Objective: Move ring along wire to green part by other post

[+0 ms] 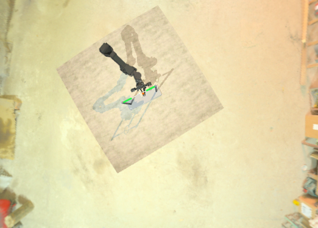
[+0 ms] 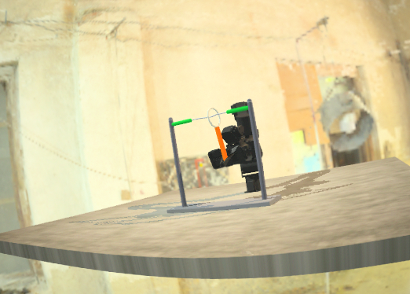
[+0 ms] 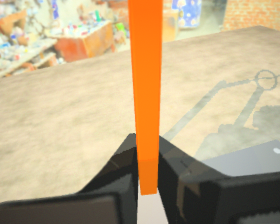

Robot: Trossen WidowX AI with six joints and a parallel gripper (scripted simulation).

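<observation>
The orange handle [image 1: 143,93] [image 2: 220,139] [image 3: 147,75] hangs below the ring, leaning slightly. The pale ring [image 2: 208,115] is around the thin grey wire [image 2: 199,119] between the two green parts, nearer the right one in the exterior view. Whether the ring touches the wire is too small to tell. The left green part [image 2: 181,122] [image 1: 127,100] and right green part [image 2: 238,110] [image 1: 150,88] sit beside their posts. My gripper [image 2: 225,157] [image 3: 141,138] is shut on the handle near its lower end, below the wire.
In the exterior view the left post [image 2: 178,163] and right post [image 2: 257,151] rise from a grey base [image 2: 220,207]. My arm stands behind the frame and overlaps the right post in that view. Shadows of arm and frame lie on the table [image 1: 183,96] [image 2: 314,218].
</observation>
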